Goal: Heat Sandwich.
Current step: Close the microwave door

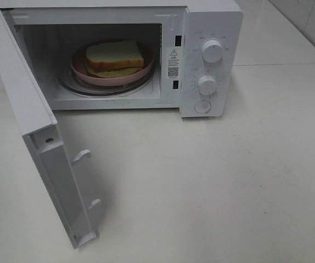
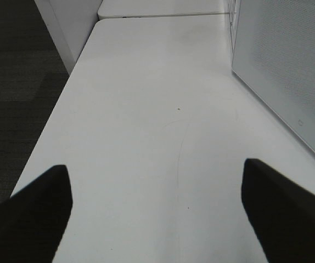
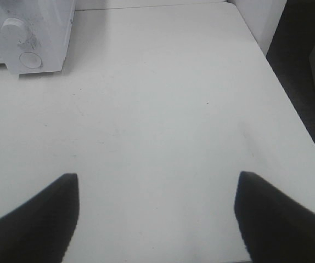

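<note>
The sandwich [image 1: 114,56] lies on the plate [image 1: 79,70] inside the microwave [image 1: 229,27], at 11 o'clock on the table [image 1: 212,186]. The door [image 1: 34,120] stands open, swung out toward 7 o'clock. The left claw [image 2: 153,167] and right claw [image 3: 157,176] are each spread wide above the table.

A: White microwave [image 1: 209,22] sat on the white table [image 1: 212,192]?
B: Yes, its door [image 1: 31,126] stood wide open at the left.
A: Inside?
B: Pink plate [image 1: 111,81] rested on the glass turntable [image 1: 78,87].
A: Panel?
B: Upper knob [image 1: 212,50] above lower knob [image 1: 207,85], round button [image 1: 202,107] beneath (labels too small to read). Warning sticker [image 1: 173,53] was on the frame beside the cavity.
</note>
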`<state>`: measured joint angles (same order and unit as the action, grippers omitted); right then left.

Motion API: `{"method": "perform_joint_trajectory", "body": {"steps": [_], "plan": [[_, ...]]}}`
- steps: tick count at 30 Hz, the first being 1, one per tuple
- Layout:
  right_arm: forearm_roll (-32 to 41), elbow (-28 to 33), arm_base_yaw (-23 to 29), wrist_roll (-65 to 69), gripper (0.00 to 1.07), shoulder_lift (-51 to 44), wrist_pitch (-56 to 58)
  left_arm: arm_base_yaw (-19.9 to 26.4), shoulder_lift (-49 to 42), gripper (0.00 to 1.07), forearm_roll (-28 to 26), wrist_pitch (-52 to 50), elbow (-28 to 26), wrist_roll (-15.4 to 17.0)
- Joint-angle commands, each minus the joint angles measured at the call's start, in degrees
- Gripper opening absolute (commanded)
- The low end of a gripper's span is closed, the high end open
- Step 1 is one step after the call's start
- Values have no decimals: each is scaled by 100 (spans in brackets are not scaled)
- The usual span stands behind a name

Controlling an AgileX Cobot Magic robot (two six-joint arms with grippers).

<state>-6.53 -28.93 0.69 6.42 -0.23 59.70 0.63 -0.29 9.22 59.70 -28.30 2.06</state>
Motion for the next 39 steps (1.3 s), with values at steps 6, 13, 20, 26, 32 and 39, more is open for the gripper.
{"method": "perform_joint_trajectory", "body": {"steps": [6, 13, 20, 26, 32, 39], "plan": [[-17, 6, -23, -57, 76, -155, -17, 0, -120, 78, 6, -97, 11, 34], [-17, 6, -23, -52, 76, -155, -17, 0, -120, 78, 6, -97, 11, 34], [-17, 6, -23, -57, 76, -155, -17, 0, -120, 78, 6, -97, 11, 34], [-17, 6, -23, -57, 76, -155, -17, 0, -120, 78, 6, -97, 11, 34], [-17, 6, -23, -57, 76, -155, -17, 0, -120, 78, 6, -97, 11, 34], [-17, 6, -23, -57, 76, -155, -17, 0, -120, 78, 6, -97, 11, 34]]}}
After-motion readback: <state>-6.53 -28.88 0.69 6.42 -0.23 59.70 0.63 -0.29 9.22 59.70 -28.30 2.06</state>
